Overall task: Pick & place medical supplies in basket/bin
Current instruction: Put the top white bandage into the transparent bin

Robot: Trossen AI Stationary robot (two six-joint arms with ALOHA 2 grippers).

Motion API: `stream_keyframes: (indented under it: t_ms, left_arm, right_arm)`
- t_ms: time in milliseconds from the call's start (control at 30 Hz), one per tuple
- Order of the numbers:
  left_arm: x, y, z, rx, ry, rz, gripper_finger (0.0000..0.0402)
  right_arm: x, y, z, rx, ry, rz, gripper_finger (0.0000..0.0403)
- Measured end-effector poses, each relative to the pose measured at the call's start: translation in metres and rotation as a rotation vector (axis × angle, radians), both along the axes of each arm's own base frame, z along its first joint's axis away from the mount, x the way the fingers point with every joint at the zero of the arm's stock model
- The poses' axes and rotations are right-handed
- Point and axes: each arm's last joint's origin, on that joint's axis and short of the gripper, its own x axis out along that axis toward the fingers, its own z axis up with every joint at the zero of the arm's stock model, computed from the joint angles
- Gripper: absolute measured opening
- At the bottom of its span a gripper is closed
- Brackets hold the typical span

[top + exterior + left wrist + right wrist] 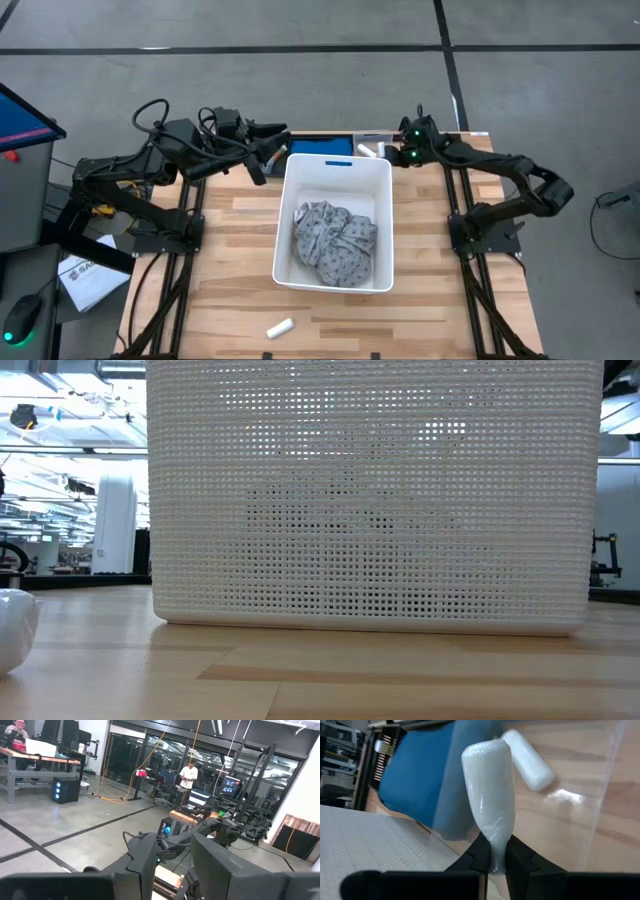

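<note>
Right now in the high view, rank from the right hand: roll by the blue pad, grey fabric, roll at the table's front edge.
From the right hand, at the table's back edge:
1. Roll by the blue pad, just beside it.
2. Grey fabric, inside the bin, mid-table.
3. Front-edge roll, far side of the bin.

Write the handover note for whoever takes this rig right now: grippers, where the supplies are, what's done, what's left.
Right gripper: at the table's far edge beside the white bin, shut on a white roll pinched by its wrapper end.
Left gripper: raised by the bin's far left corner, open, holding nothing.
Done: the grey speckled fabric lies inside the bin.
Left: the held roll is not in the bin yet. One more roll lies in a clear plastic tray just beyond the held one, near a blue item. Another roll lies alone on the table's near edge, in front of the bin.
</note>
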Motion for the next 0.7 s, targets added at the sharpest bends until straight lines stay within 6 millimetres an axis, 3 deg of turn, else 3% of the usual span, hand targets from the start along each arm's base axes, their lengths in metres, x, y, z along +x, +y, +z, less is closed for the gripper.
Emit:
stream_keyframes:
  t_ms: [367, 700]
  left_arm:
    - [0.0, 0.0, 0.0, 0.006, 0.004, 0.0, 0.0115]
    - [0.0, 0.0, -0.002, 0.01, 0.025, -0.001, 0.0115]
  right_arm:
    - [0.013, -0.005, 0.021, -0.046, -0.038, -0.017, 0.0028]
    - [0.029, -0.012, 0.022, -0.029, -0.025, -0.006, 0.0029]
